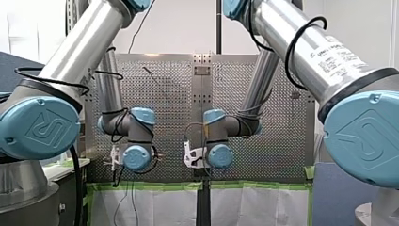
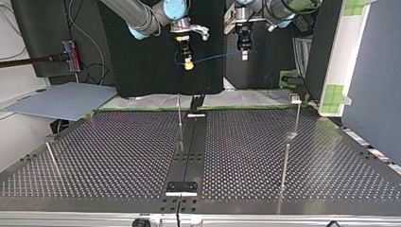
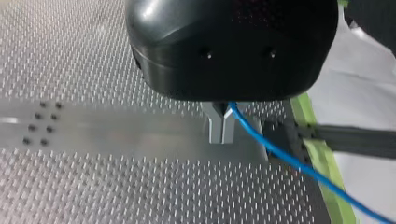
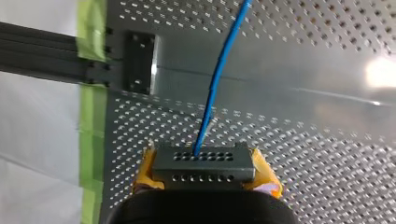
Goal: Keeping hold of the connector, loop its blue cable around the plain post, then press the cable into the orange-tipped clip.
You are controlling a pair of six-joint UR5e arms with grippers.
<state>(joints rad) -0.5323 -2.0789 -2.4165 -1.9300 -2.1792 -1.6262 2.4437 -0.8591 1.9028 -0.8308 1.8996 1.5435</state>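
Perforated table across the lower part of the top view, with a dark strip down its middle.

In the front view, 2 big silver arms with pale blue joints: my left arm in from that view's left, my right arm in from its right. Both wrists side by side over the table's far edge.

Right gripper at the top view's left of middle, pointed down, well above the table. In the right wrist view, clamped: 2 yellow pads pressed on the short ends of the grey connector, 1 on each side. Connector level between them, 2 rows of small holes across its face.

Left gripper, black-bodied, with 2 metal fingers pressed together and pinching the blue cable between them.

Blue cable out of 1 hole in the connector's row farther from the right gripper. In the top view, strung in mid-air from right gripper to left gripper, well above the posts and apart from them.

4 thin posts upright on the table and well apart, 1 near the middle. The far one at the top view's right topped by a small pale block; tip colour not to be told.
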